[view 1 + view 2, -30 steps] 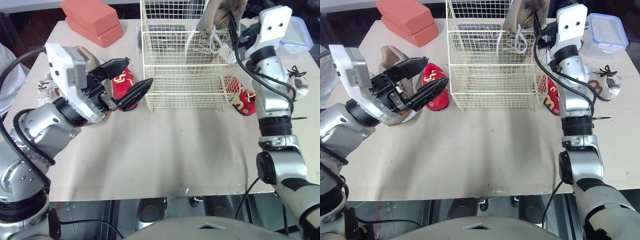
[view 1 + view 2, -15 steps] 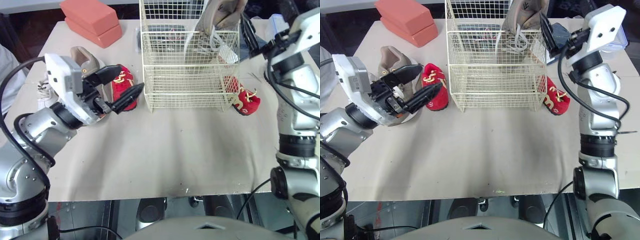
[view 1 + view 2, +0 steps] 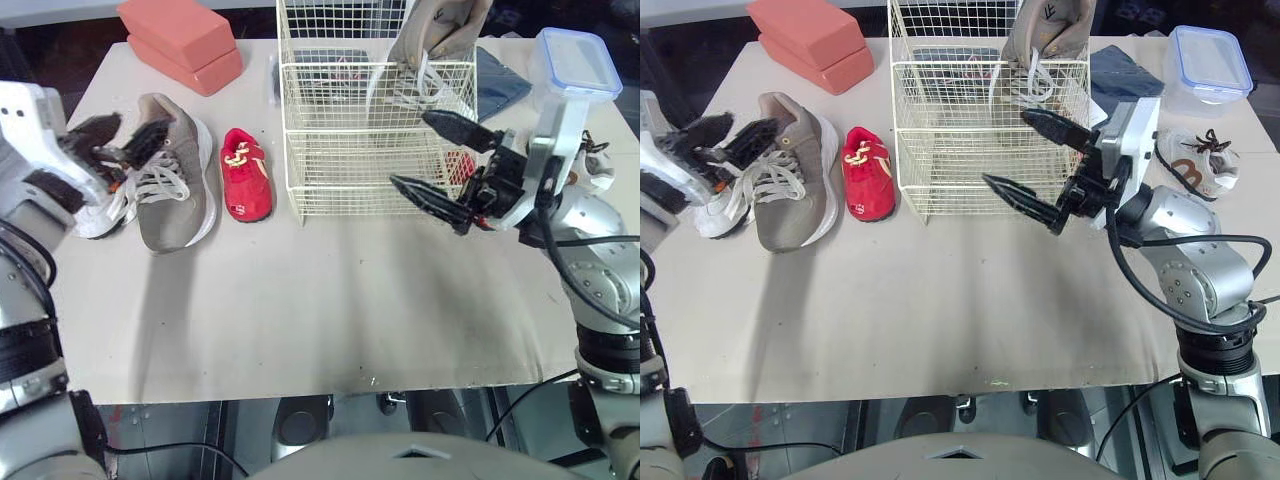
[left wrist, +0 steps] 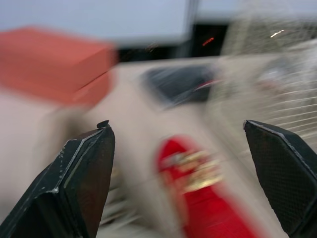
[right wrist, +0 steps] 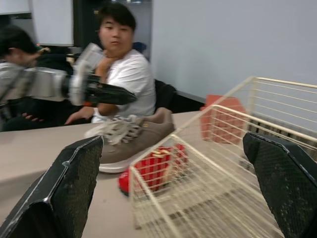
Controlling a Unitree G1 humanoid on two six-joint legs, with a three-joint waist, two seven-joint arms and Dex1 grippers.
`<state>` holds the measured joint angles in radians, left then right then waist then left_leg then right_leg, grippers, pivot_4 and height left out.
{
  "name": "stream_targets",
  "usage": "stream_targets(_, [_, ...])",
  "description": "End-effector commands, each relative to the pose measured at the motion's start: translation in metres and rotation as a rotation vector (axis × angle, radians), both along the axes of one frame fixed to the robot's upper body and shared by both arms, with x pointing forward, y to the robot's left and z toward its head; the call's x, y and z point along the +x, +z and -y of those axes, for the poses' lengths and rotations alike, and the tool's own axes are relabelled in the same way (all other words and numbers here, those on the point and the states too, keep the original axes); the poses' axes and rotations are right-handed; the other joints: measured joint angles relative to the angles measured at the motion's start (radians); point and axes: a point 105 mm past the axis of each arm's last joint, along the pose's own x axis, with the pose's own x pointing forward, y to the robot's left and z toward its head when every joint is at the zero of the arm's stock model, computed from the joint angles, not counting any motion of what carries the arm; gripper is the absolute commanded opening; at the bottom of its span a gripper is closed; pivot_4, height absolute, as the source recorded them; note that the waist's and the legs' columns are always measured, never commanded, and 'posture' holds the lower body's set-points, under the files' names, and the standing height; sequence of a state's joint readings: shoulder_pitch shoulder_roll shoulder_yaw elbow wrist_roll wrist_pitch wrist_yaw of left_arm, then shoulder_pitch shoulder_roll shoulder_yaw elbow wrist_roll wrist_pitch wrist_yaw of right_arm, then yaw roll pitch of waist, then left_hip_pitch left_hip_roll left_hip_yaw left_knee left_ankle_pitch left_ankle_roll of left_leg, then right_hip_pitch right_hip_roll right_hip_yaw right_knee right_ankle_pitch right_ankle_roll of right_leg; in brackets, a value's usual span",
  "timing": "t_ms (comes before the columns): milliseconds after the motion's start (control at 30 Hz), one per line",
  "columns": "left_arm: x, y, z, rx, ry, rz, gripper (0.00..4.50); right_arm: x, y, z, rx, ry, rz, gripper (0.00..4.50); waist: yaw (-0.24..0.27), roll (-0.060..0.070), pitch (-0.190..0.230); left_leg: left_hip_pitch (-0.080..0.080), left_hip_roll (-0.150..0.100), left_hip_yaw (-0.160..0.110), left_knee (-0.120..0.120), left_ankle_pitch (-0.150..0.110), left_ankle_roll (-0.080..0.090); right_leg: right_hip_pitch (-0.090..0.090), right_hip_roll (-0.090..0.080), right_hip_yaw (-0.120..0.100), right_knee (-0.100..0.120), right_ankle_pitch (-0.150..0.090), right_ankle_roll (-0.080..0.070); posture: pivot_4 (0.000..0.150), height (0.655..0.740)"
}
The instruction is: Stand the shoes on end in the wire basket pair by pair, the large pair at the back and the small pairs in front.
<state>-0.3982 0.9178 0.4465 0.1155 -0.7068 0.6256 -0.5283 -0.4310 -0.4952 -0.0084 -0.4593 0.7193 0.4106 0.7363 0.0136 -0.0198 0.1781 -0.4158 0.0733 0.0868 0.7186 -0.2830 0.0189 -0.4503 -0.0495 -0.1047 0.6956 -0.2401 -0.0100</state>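
Shoes for the next step lie flat at 10 o'clock on the beige desk [image 3: 330,320]: a large grey-brown laced sneaker [image 3: 172,180], with a small red shoe with gold laces [image 3: 245,175] just beside it toward the cream wire basket [image 3: 350,150]. A white sneaker [image 3: 95,215] sits on the grey one's outer side.

Its mate, a grey sneaker standing on end [image 3: 440,35], already occupies the basket's far right corner at 1 o'clock, so the flat grey one looks like the next to go in. It is best gripped across the heel collar rather than the loose laces, lifted clear of the rim, and lowered on end tight against its mate, leaving the front row free for the small pairs.

At 10 o'clock the left hand [image 3: 752,124] hovers above the grey sneaker's laces, fingers spread and empty. At 2 o'clock the right hand [image 3: 409,148] hangs before the basket's front, spread wide, holding nothing, fingers pointing toward 9 o'clock.
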Motion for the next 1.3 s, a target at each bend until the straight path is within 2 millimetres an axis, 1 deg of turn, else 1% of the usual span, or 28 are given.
stream_targets(33, [0.006, -0.002, -0.030, 0.027, 0.068, -0.057, 4.50, -0.011, 0.003, -0.010, -0.011, 0.043, 0.059, 4.47, 0.002, -0.001, 0.000, 0.000, 0.000, 0.000, 0.000, 0.000, 0.000, 0.000, 0.000, -0.002, 0.000, 0.000, 0.000, 0.150, 0.6860])
stream_targets(133, [0.015, -0.002, -0.048, -0.004, 0.101, -0.093, 4.50, -0.011, 0.001, -0.013, -0.014, 0.046, 0.062, 4.47, 0.002, -0.002, 0.000, -0.001, 0.000, 0.000, 0.000, 0.000, 0.000, 0.000, -0.001, -0.005, -0.001, 0.000, 0.000, 0.150, 0.6860])
stream_targets(200, [0.019, -0.004, -0.056, -0.001, 0.111, -0.132, 4.50, -0.011, 0.000, -0.014, -0.015, 0.047, 0.065, 4.47, 0.002, -0.005, 0.000, -0.002, -0.001, 0.000, 0.000, 0.000, 0.000, 0.000, -0.001, -0.006, 0.000, 0.002, -0.003, 0.150, 0.6860])
stream_targets(333, [0.028, -0.011, -0.063, 0.006, 0.114, -0.238, 4.50, -0.009, 0.000, -0.017, -0.009, 0.046, 0.073, 4.47, 0.000, -0.007, 0.000, -0.003, -0.002, 0.001, 0.001, 0.000, -0.001, 0.000, -0.001, -0.007, 0.000, 0.002, -0.003, 0.150, 0.6860])
stream_targets(533, [0.035, -0.023, -0.061, 0.021, 0.091, -0.400, 4.50, -0.008, 0.000, -0.021, 0.001, 0.047, 0.084, 4.47, -0.002, -0.008, 0.000, -0.003, -0.002, 0.003, 0.001, 0.000, -0.001, 0.000, -0.001, -0.007, 0.000, 0.001, -0.002, 0.150, 0.6860])
stream_targets(633, [0.037, -0.024, -0.060, 0.039, 0.089, -0.436, 4.50, -0.008, 0.000, -0.023, 0.007, 0.049, 0.083, 4.47, -0.003, -0.009, 0.000, -0.003, -0.002, 0.003, 0.001, 0.000, -0.001, 0.000, -0.001, -0.007, 0.000, 0.001, -0.001, 0.150, 0.6860])
stream_targets(800, [0.038, -0.028, -0.049, 0.105, 0.017, -0.526, 4.50, -0.008, 0.000, -0.024, 0.012, 0.049, 0.084, 4.47, -0.003, -0.009, 0.000, -0.003, -0.001, 0.003, 0.001, 0.000, -0.001, 0.000, -0.001, -0.007, 0.000, 0.000, -0.001, 0.150, 0.6860])
stream_targets(900, [0.036, -0.032, -0.042, 0.153, -0.032, -0.614, 4.50, -0.008, 0.000, -0.026, 0.020, 0.048, 0.083, 4.47, -0.003, -0.009, 0.000, -0.003, -0.001, 0.003, 0.001, 0.000, -0.001, 0.000, -0.001, -0.007, 0.001, 0.000, 0.000, 0.150, 0.6860])
stream_targets(1000, [0.034, -0.036, -0.044, 0.211, -0.019, -0.670, 4.50, -0.007, 0.000, -0.027, 0.024, 0.052, 0.082, 4.47, -0.003, -0.009, 0.000, -0.003, -0.001, 0.003, 0.001, 0.000, -0.001, 0.000, -0.001, -0.007, 0.001, 0.000, 0.000, 0.150, 0.6860])
stream_targets(1233, [0.029, -0.049, -0.052, 0.264, 0.041, -0.757, 4.50, -0.007, 0.000, -0.030, 0.036, 0.057, 0.087, 4.47, -0.021, -0.009, 0.000, -0.002, -0.001, 0.002, 0.001, 0.000, -0.001, 0.000, -0.001, -0.007, 0.001, 0.000, 0.000, 0.150, 0.6860])
stream_targets(1267, [0.029, -0.050, -0.054, 0.272, 0.055, -0.762, 4.09, -0.006, 0.000, -0.030, 0.036, 0.056, 0.088, 4.50, -0.023, -0.009, 0.000, -0.002, -0.001, 0.001, 0.001, 0.000, -0.001, 0.000, -0.002, -0.007, 0.001, 0.000, 0.000, 0.150, 0.6860])
stream_targets(1300, [0.029, -0.051, -0.054, 0.275, 0.059, -0.768, 3.97, -0.006, 0.001, -0.030, 0.036, 0.054, 0.090, 4.50, -0.024, -0.009, 0.000, -0.002, -0.001, 0.001, 0.001, 0.000, -0.001, 0.000, -0.002, -0.006, 0.001, 0.000, 0.000, 0.150, 0.6860])
